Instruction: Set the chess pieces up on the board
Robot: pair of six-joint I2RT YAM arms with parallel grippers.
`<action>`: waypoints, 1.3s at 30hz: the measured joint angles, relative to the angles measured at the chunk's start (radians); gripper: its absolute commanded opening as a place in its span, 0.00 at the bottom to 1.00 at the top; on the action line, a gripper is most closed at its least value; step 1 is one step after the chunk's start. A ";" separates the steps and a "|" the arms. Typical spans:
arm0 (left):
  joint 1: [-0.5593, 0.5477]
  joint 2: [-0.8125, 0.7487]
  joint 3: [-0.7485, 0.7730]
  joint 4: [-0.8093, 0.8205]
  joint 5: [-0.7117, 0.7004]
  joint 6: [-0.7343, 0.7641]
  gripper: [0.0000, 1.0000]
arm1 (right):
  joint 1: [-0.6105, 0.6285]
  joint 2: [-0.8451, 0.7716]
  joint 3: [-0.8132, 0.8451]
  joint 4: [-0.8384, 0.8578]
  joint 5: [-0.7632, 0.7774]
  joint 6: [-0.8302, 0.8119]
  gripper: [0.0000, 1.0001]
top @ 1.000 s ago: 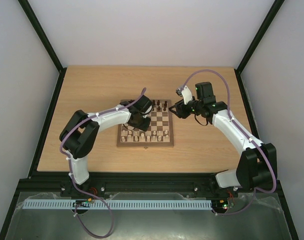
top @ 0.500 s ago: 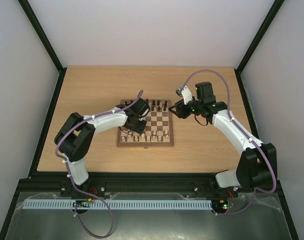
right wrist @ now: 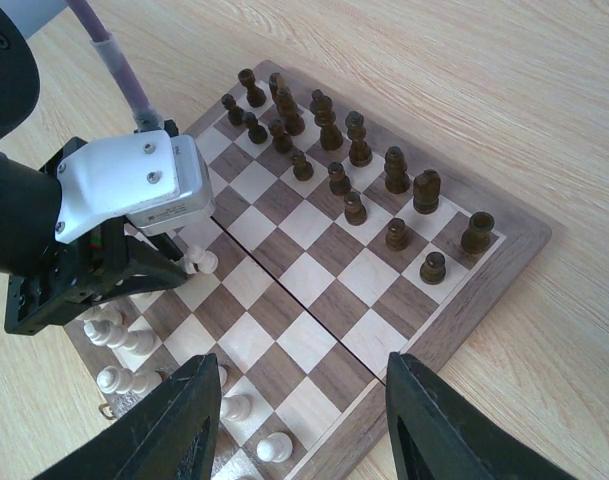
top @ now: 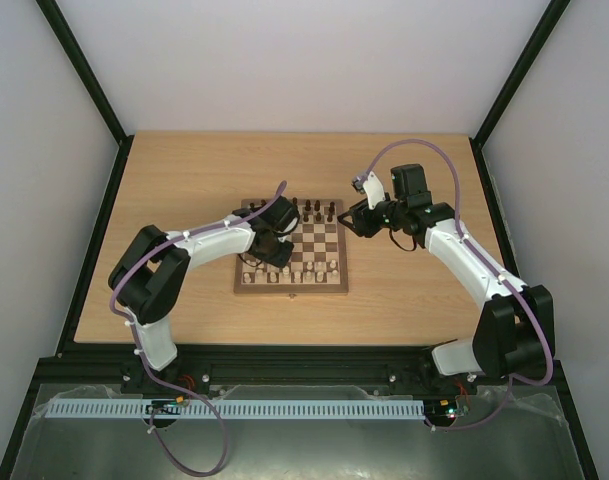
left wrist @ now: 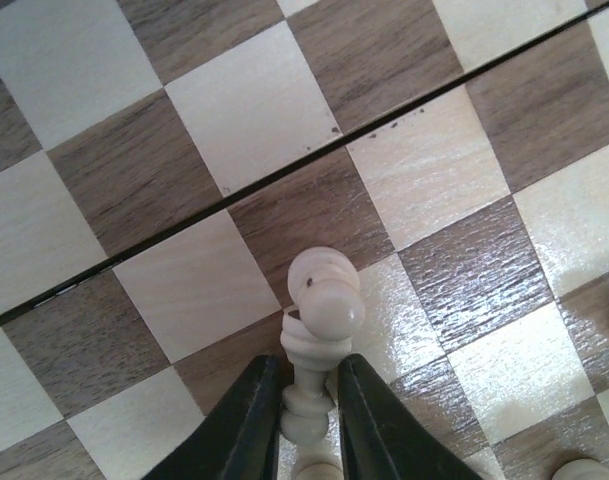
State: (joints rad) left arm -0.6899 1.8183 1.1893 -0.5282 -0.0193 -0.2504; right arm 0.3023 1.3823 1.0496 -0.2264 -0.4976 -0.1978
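The small brown-framed wooden chessboard (top: 292,288) carried the dark brown turned pieces (right wrist: 329,150) on its far rows and the pale cream ones (right wrist: 124,335) on its near rows. Our right gripper (right wrist: 299,380) hung spread and empty by the far right edge. Our left gripper (left wrist: 306,385) pinched the stem of a round-headed cream piece (left wrist: 324,300) over a left-side square. We judged a placement to be in hand, and the next move called for lowering the piece squarely and then letting go.
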 measured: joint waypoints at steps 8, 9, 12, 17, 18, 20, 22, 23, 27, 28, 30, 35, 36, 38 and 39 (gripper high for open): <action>0.000 0.000 0.005 -0.011 0.012 0.027 0.04 | 0.000 0.004 0.000 0.000 -0.019 -0.006 0.42; 0.000 0.000 0.008 -0.012 0.013 0.035 0.03 | 0.000 0.006 0.000 0.000 -0.024 -0.008 0.41; 0.000 -0.010 0.009 -0.009 0.019 0.066 0.02 | 0.000 0.018 0.000 0.000 -0.038 -0.011 0.40; -0.006 -0.103 -0.014 0.037 0.054 0.121 0.02 | 0.000 0.041 0.000 -0.002 -0.056 -0.012 0.40; -0.009 -0.134 -0.024 0.051 0.064 0.131 0.02 | 0.000 0.047 0.001 -0.004 -0.061 -0.012 0.40; -0.012 -0.187 -0.034 0.076 0.081 0.147 0.02 | 0.000 0.066 0.007 -0.017 -0.079 -0.016 0.40; -0.013 -0.215 -0.035 0.097 0.092 0.158 0.02 | 0.000 0.092 0.020 -0.033 -0.095 -0.019 0.40; -0.013 -0.223 -0.035 0.107 0.094 0.162 0.02 | 0.000 0.111 0.029 -0.042 -0.105 -0.021 0.40; -0.014 -0.227 -0.036 0.115 0.088 0.163 0.03 | 0.010 0.189 0.076 -0.082 -0.118 -0.023 0.37; -0.011 -0.227 -0.036 0.111 0.082 0.159 0.04 | 0.014 0.206 0.092 -0.097 -0.114 -0.023 0.37; -0.004 -0.227 -0.035 0.093 0.070 0.144 0.04 | 0.035 0.251 0.145 -0.133 -0.097 -0.023 0.36; 0.066 -0.227 -0.031 0.002 0.097 0.096 0.05 | 0.116 0.315 0.251 -0.204 -0.043 -0.035 0.36; 0.087 -0.227 -0.030 -0.019 0.118 0.085 0.05 | 0.131 0.317 0.262 -0.213 -0.039 -0.042 0.36; 0.125 -0.227 -0.029 -0.048 0.169 0.068 0.05 | 0.153 0.315 0.271 -0.222 -0.041 -0.060 0.36; 0.143 -0.227 -0.029 -0.059 0.200 0.062 0.05 | 0.159 0.313 0.271 -0.222 -0.043 -0.076 0.36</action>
State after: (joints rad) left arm -0.5468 1.5909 1.1606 -0.5873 0.1810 -0.1886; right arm 0.4614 1.6955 1.3209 -0.4488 -0.5411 -0.2733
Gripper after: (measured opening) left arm 0.101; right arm 0.359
